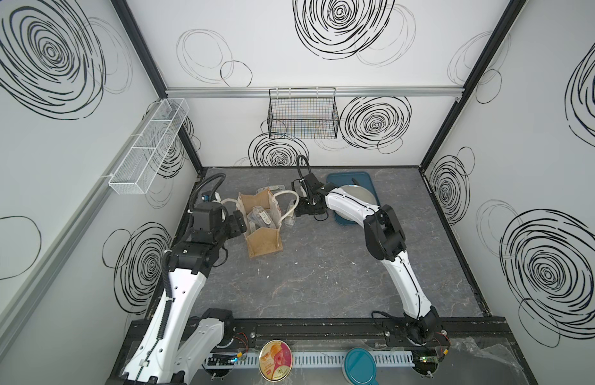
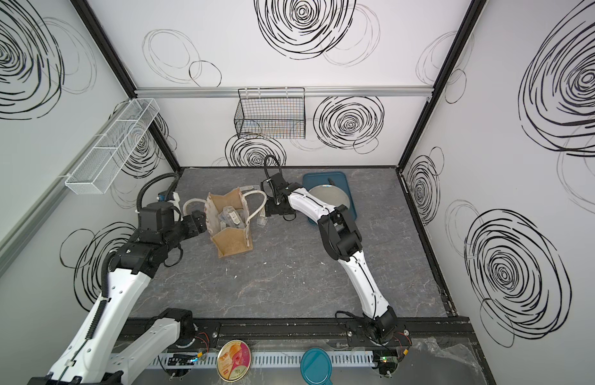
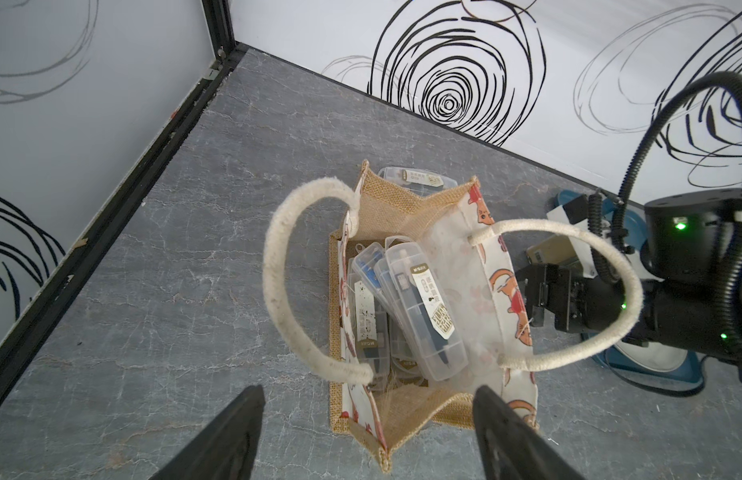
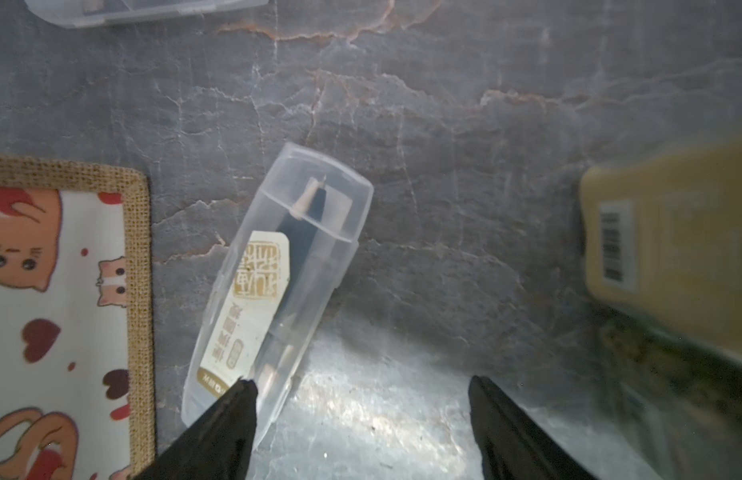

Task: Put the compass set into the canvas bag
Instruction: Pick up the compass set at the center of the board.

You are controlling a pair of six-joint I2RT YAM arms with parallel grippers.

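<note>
In both top views the canvas bag (image 1: 263,247) (image 2: 235,245) stands open toward the bench's (image 1: 322,273) far left corner, with open surface toward the front edge. The bent right arm (image 1: 349,205) sets the right gripper (image 1: 301,210) low over a compass set (image 1: 290,218) just beside the bag. The left wrist view shows the left gripper (image 3: 368,390) spread and empty above cased sets (image 3: 427,307) inside the bag. The right wrist view shows the right gripper (image 4: 361,380) released, one fingertip (image 4: 236,401) overlapping that case.

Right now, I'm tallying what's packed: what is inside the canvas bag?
Inside the canvas bag lie several clear plastic compass cases, stacked and leaning. They cover the bag's floor, so anything beneath them is hidden.
</note>
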